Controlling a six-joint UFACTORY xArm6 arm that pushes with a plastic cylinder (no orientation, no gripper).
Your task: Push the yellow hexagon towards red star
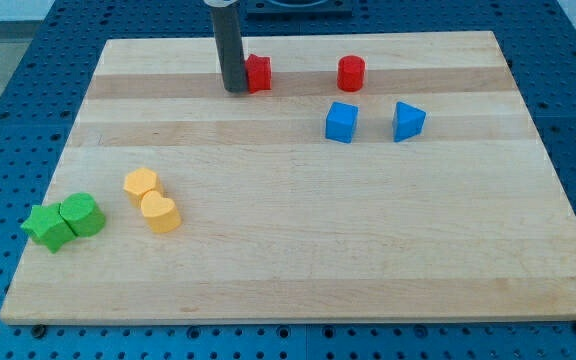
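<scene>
Wooden board [298, 260], yellow hexagon [140, 184] flat-topped touching yellow heart [160, 213], my tip [235, 88] against red star [258, 73], holding nothing

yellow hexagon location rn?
The yellow hexagon sits at the view's lower left, touching the yellow heart, right of the green blocks.

A pale wooden tabletop [368, 250] with lighter and darker grain bands fills most of the view. Around it on every side lies a blue perforated base plate [8, 90], evenly lit, its holes in regular rows.
</scene>
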